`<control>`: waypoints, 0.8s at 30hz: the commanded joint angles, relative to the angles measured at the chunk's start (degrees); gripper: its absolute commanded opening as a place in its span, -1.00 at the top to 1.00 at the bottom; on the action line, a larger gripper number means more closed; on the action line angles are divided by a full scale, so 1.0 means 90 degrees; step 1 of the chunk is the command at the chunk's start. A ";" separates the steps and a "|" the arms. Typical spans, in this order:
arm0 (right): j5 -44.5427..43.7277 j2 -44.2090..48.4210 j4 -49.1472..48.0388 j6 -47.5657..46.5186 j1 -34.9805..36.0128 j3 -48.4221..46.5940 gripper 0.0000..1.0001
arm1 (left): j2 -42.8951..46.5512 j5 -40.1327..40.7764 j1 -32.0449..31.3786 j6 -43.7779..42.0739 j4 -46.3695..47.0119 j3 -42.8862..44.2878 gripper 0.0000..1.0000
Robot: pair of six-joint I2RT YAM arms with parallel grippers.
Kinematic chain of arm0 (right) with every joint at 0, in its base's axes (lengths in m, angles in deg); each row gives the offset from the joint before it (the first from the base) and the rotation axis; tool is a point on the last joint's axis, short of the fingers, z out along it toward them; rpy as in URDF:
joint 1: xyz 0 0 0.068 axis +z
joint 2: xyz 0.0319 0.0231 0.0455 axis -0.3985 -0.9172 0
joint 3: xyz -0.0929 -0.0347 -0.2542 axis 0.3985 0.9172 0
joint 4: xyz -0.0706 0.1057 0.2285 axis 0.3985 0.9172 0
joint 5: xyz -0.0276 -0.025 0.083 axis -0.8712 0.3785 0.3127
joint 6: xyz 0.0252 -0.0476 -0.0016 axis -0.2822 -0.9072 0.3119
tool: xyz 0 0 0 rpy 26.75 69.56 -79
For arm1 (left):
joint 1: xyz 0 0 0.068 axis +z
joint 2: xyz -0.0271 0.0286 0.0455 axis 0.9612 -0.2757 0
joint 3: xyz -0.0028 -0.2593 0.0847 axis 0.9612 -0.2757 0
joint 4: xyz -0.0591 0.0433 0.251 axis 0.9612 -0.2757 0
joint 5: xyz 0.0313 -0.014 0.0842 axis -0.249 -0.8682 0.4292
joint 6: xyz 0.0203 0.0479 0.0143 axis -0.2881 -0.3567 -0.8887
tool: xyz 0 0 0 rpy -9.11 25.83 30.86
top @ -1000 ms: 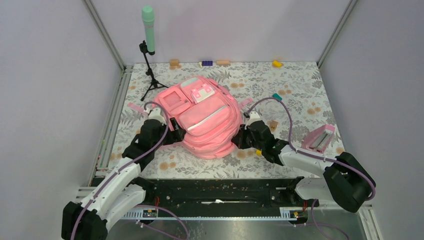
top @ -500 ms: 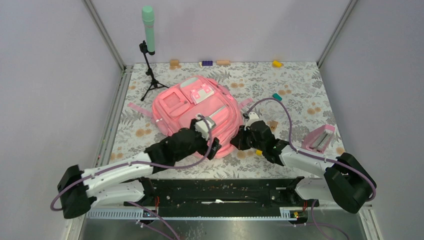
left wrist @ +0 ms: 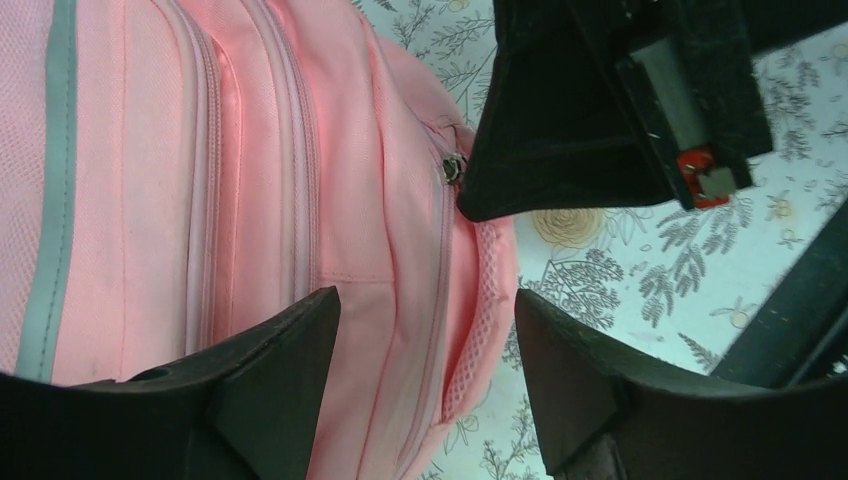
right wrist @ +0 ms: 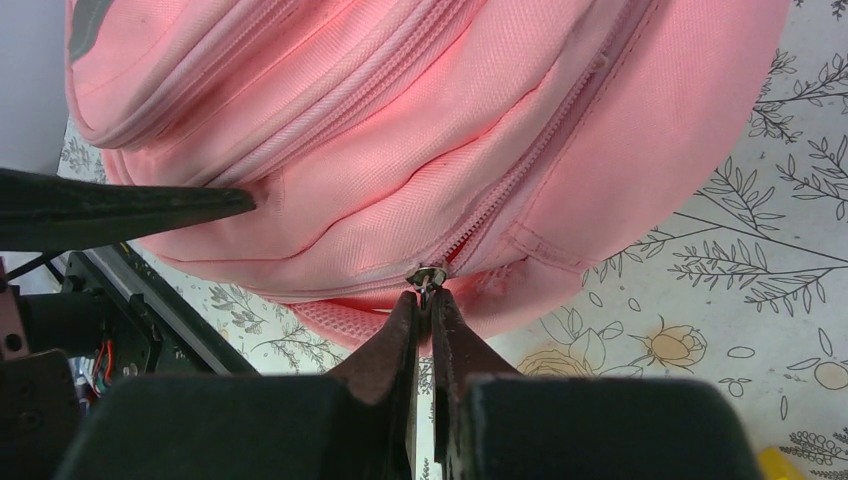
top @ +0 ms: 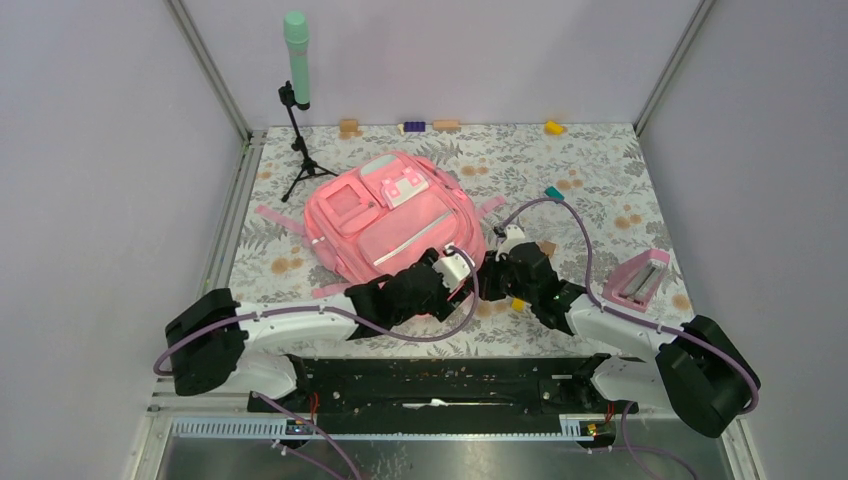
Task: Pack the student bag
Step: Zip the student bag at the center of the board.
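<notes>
Right gripper [right wrist: 425, 300]: your jaws here are pressed together on the small metal zipper pull [right wrist: 428, 275] at the bag's near right corner, low against the surface [top: 600, 180]
Left gripper [left wrist: 425, 300]: your jaws stand well apart and hold nothing; they hover over the bag's near edge, just beside the right gripper
Student bag [top: 390, 225]: it lies flat on the floral surface, front pockets up, just beyond both grippers and left of centre
Zip state: the teeth running away from the pull look closed and no compartment shows a gap; you cannot tell from these views how far the slider has to travel
Done so far: as far as you can see, only the grip on the pull is secured; nothing visible tells you what is already inside
Pencil case [top: 638, 277]: the small pink one sits to the right, well apart from the bag, so it looks unpacked
Far edge: small blocks [top: 349, 127] lie along the back, and a green microphone [top: 297, 45] stands on a tripod at the back left
Left to do: by my judgement most of the job, namely opening the zip, bracing the fabric with your free jaws, loading the loose items and closing up
</notes>
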 commanded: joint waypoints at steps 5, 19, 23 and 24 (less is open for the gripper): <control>0.0260 0.0168 -0.0223 0.0060 -0.0127 0.0013 1.00 | -0.0821 0.1261 -0.0069 -0.0251 0.0270 0.0623 -0.37; 0.0052 0.0071 -0.0300 0.0089 -0.0423 -0.0022 1.00 | -0.0938 0.2831 -0.0451 -0.0281 0.0620 0.0339 1.00; -0.0106 -0.0018 -0.0243 -0.0025 -0.0581 -0.0111 1.00 | -0.0640 0.2736 -0.0515 -0.0061 0.0403 0.0161 1.00; -0.0193 -0.0037 -0.0227 -0.0061 -0.0605 -0.0138 1.00 | -0.0584 0.2719 -0.0530 -0.0042 0.0337 0.0108 1.00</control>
